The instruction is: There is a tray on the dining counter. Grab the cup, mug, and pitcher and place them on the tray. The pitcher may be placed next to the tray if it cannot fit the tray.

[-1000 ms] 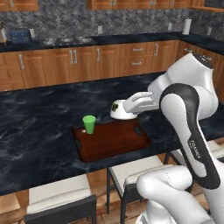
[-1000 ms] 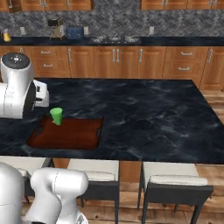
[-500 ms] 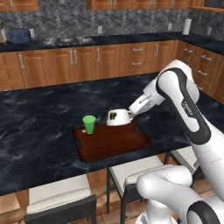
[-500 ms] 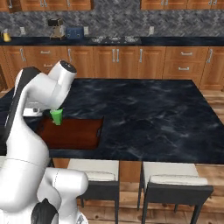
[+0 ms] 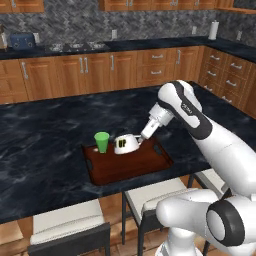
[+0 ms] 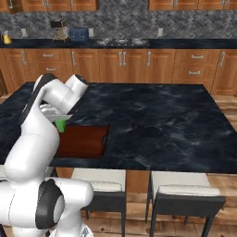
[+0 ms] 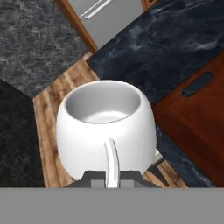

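The dark reddish-brown tray [image 5: 131, 167] lies on the black marble dining counter [image 5: 45, 145] near its front edge. The green cup [image 5: 102, 142] stands upright in the tray's back left corner. My gripper [image 5: 139, 139] is shut on the white mug [image 5: 125, 144], holding it tilted just over the tray's back part, right of the cup. In the hand view the mug [image 7: 105, 127] is close, its handle [image 7: 111, 162] between my fingertips [image 7: 92, 176], with the tray [image 7: 197, 113] to the right. The arm hides the top of the cup [image 6: 60, 125] in the right base view. The pitcher is out of view.
Three cushioned stools [image 5: 67, 227] [image 5: 155, 194] stand under the counter's front edge. The wall counter with wooden cabinets [image 5: 100, 65] runs along the back, with a toaster [image 5: 21, 40] and a paper roll [image 5: 214, 30] on it. The island's right half [image 6: 162, 120] is bare marble.
The arm has swung left and down, carrying the mug from higher up to just over the tray beside the green cup. The cup and tray have not moved.
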You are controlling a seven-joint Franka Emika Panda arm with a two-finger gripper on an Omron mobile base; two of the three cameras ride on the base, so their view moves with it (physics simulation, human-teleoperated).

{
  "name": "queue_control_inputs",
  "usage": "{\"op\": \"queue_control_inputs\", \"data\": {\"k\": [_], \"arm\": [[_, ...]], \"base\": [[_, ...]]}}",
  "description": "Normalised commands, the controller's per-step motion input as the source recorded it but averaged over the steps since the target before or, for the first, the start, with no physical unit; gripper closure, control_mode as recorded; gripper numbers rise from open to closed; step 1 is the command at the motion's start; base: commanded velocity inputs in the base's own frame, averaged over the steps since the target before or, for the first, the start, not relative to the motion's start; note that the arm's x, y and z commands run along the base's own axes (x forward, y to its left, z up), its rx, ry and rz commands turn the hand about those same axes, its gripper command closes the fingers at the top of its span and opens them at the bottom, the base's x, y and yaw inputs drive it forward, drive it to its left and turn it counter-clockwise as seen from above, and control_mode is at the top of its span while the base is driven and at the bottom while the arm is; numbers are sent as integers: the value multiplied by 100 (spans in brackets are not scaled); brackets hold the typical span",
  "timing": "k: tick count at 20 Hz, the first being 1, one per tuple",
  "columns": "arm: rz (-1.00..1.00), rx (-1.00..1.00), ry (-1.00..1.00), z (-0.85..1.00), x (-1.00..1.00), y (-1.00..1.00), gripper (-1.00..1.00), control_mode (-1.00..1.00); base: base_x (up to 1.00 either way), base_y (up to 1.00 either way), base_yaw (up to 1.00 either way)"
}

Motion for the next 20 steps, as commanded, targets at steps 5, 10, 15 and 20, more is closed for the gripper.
{"op": "queue_control_inputs", "data": {"k": [5,10,15,20], "arm": [[0,0,-2,-52,1,13,100,-100],[-5,3,-3,-43,0,0,100,-100],[-2,7,-4,-34,0,1,100,-100],[-1,5,-6,-30,5,1,100,-100]], "base": [[0,0,0],[0,0,0],[0,0,0],[0,0,0]]}}
